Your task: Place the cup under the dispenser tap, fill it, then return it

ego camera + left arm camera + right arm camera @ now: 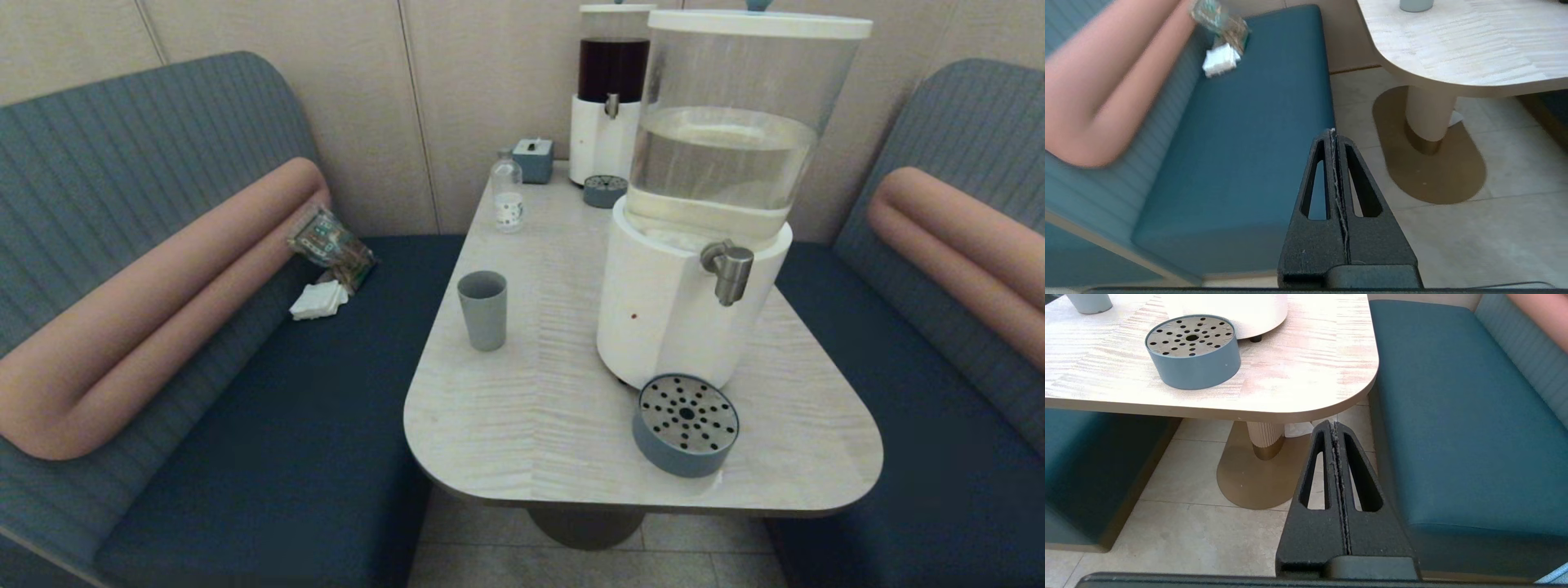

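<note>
The grey-blue cup [482, 309] stands upright and empty on the left side of the table [522, 425], well apart from the dispenser. The steel elbow tap [728, 270] juts from the white base of the large dispenser [694, 302], whose clear tank holds pale liquid. The round perforated drip tray [686, 424] sits below the tap near the table's front edge; it also shows in the right wrist view [1193, 350]. My left gripper [1333, 131] hangs shut and empty beside the left bench. My right gripper [1334, 423] hangs shut and empty beside the right bench. Neither arm shows in the head view.
A small clear bottle [507, 193], a grey-blue box [534, 158], a second drip tray [605, 191] and a dark-red-liquid dispenser [611, 98] stand at the table's far end. A snack bag [330, 242] and white napkins [318, 300] lie on the left bench. The table pedestal [1265, 437] stands between the grippers.
</note>
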### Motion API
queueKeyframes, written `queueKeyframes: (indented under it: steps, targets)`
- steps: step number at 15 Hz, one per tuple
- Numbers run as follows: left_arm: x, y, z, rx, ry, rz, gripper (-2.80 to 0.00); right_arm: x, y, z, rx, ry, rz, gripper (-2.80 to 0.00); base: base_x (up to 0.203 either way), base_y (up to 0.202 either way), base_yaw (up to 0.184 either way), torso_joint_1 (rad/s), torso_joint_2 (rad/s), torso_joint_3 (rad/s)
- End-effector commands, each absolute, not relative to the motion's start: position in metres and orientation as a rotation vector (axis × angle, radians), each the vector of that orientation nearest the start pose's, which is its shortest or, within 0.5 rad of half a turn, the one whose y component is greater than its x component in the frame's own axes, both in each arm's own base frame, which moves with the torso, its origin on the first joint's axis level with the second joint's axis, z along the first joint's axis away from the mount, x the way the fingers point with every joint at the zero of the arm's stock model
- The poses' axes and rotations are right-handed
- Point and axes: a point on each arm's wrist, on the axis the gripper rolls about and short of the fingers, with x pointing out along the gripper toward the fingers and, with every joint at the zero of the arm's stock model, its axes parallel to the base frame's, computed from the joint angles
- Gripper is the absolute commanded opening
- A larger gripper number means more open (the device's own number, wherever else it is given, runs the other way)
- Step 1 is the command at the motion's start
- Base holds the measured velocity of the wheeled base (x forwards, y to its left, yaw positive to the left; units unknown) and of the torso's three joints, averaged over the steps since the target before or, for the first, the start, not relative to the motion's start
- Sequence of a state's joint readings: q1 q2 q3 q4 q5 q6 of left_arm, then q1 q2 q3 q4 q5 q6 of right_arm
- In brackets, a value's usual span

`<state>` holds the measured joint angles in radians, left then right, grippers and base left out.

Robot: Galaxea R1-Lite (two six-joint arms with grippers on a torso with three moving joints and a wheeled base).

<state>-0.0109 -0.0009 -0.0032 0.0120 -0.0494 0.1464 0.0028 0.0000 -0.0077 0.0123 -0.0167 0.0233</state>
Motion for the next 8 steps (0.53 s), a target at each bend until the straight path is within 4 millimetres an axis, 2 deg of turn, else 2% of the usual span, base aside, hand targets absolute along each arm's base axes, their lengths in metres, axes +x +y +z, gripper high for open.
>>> queueKeyframes:
  steps: [1, 8]
  targets:
    - [-0.0230, -0.0007, 0.0754, 0.120, 0.002, -0.054, -2.80, -0.0233, -0.0005, 0.0764, 0.023, 0.006, -0.014, -2.80, 0.000, 0.000, 0.000, 0.000, 0.00, 0.000]
    - [-0.0228, -0.0007, 0.0750, 0.100, 0.002, -0.052, -2.80, -0.0233, -0.0005, 0.0764, 0.024, 0.006, -0.014, -2.80, 0.000, 0.000, 0.000, 0.000, 0.00, 0.000]
